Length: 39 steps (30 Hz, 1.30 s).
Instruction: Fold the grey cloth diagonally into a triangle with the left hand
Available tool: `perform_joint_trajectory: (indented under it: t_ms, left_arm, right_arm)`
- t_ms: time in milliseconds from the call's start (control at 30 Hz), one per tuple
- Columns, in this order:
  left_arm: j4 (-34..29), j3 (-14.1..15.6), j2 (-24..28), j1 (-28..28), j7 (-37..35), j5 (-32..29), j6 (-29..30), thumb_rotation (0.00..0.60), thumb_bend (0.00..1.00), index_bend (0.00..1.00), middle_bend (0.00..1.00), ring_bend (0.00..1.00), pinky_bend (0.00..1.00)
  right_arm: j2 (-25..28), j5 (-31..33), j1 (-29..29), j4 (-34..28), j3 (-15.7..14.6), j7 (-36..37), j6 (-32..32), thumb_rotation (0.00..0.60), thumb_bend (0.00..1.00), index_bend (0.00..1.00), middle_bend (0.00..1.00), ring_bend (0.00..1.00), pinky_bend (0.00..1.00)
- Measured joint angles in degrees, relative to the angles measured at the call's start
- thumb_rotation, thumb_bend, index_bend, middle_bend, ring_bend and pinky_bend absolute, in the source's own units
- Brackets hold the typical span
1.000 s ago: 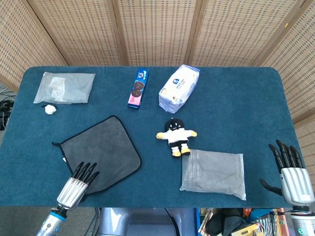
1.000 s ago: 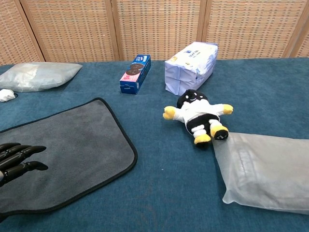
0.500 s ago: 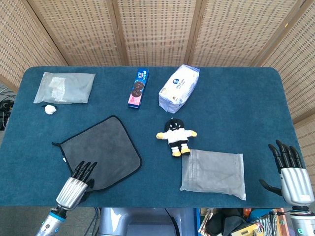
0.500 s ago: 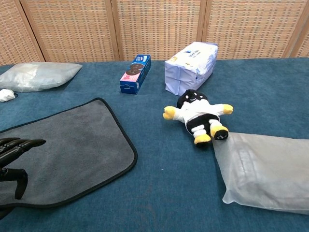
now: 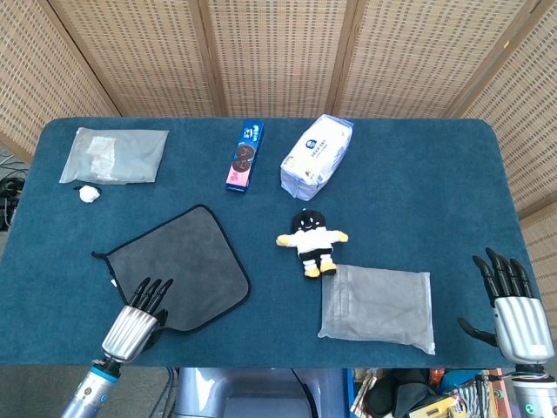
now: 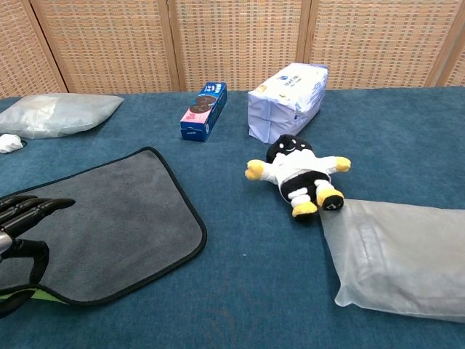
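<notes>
The grey cloth [image 5: 178, 261] with a black border lies flat at the front left of the blue table [image 5: 418, 200]. My left hand [image 5: 137, 320] is at the cloth's near corner. In the chest view, the left hand [image 6: 22, 225] has its fingers on top of the grey cloth [image 6: 109, 218] and its thumb curled at the near edge, gripping it. That edge is raised a little, and a green underside [image 6: 47, 296] shows beneath it. My right hand [image 5: 513, 305] hangs off the table's front right edge, holding nothing, with its fingers spread.
A black and white plush doll [image 5: 312, 239] lies right of the cloth, touching a clear bag [image 5: 377, 306]. Further back are a tissue pack [image 5: 317, 155] and a blue cookie box [image 5: 245, 157]. At the back left are another clear bag [image 5: 115, 155] and a small white lump [image 5: 88, 194].
The left hand's thumb has curled in at the cloth's near corner. That corner has drawn back and lifted, exposing the green underside. The right hand has barely moved.
</notes>
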Motion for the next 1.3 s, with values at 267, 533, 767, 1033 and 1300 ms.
perform_joint_trajectory:
  t_ms: [267, 533, 767, 1033, 1300]
  left_arm:
    - [-1.66, -5.05, 0.47, -5.00, 2.88, -1.24, -2.98, 0.600, 0.43, 0.67, 0.00, 0.00, 0.00]
    - [-2.45, -9.16, 0.63, -10.19, 8.14, -2.82, -7.04, 0.600, 0.42, 0.67, 0.00, 0.00, 0.00]
    - [-0.49, -13.08, -0.52, -14.79, 10.86, -6.43, -10.95, 0.600, 0.43, 0.67, 0.00, 0.00, 0.00]
    - [4.45, -15.87, -2.40, -19.37, 11.30, -9.96, -14.51, 0.600, 0.43, 0.67, 0.00, 0.00, 0.00]
    - [10.29, -16.99, -6.10, -23.74, 10.35, -11.66, -16.52, 0.600, 0.43, 0.67, 0.00, 0.00, 0.00]
  right_arm:
    - [0.02, 0.71, 0.26, 0.25, 0.17, 0.57, -0.71, 0.600, 0.00, 0.00, 0.00, 0.00, 0.00]
    - [-0.02, 1.56, 0.52, 0.73, 0.35, 1.17, -1.47, 0.600, 0.00, 0.00, 0.00, 0.00, 0.00]
    - [0.10, 2.46, 0.69, 1.29, 0.62, 2.45, -2.09, 0.600, 0.00, 0.00, 0.00, 0.00, 0.00]
    - [-0.34, 3.66, 1.31, 2.14, 0.84, 2.61, -3.63, 0.600, 0.00, 0.00, 0.00, 0.00, 0.00]
    - [-0.64, 4.61, 1.67, 2.81, 1.12, 2.93, -4.43, 0.600, 0.00, 0.00, 0.00, 0.00, 0.00]
